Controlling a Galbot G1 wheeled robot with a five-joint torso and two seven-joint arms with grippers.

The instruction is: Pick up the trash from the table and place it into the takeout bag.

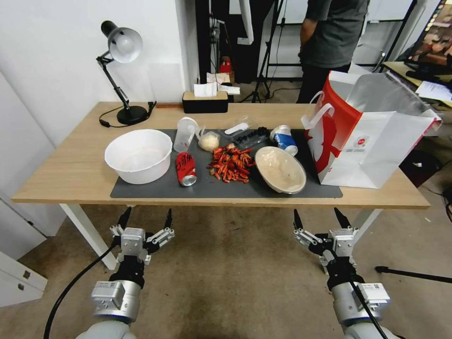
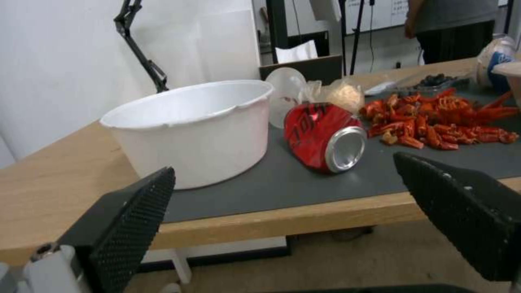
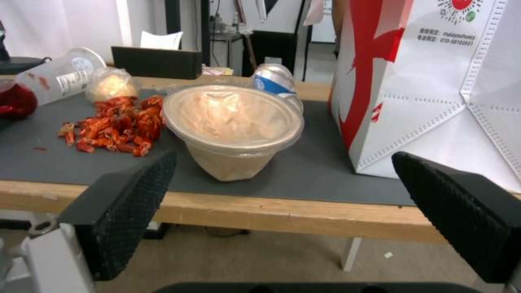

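Trash (image 1: 230, 162) waits on your table (image 1: 70, 169); left gripper (image 1: 145, 219) and right gripper (image 1: 319, 218) hang spread, short of it.

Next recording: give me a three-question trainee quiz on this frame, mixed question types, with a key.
1. True or false: the red cola can lies on its side on the dark grey mat.
2. Which item stands nearest the takeout bag? A) white bowl B) beige oval bowl C) clear plastic cup
3. Fill in: the left hand and the right hand both hang in front of the table edge with their fingers ____.

Key: 1 true; 2 B; 3 open
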